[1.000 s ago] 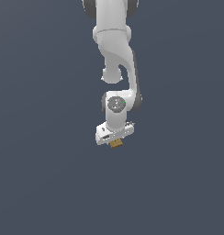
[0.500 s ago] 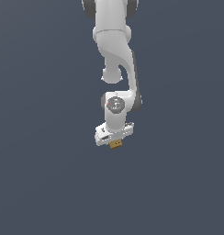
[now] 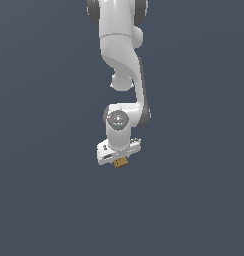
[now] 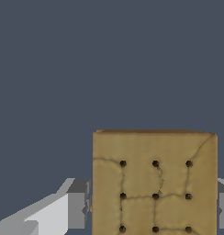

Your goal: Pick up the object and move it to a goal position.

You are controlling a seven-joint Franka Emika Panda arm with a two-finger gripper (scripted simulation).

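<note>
The object is a small tan-brown cube (image 3: 120,162) with a grid of small dark dots on one face. In the exterior view it peeks out just under the white gripper (image 3: 119,159) of the white arm. In the wrist view the cube (image 4: 154,183) fills the space between the two fingers; one grey finger pad (image 4: 77,210) presses its side and the other finger shows only at the frame edge. The gripper is shut on the cube and holds it off the floor.
A plain dark grey-blue floor (image 3: 49,200) lies all around the arm. No other objects, containers or goal marker show in either view.
The arm with the held cube has shifted slightly toward the exterior view's left and a little lower. The grip on the cube is unchanged.
</note>
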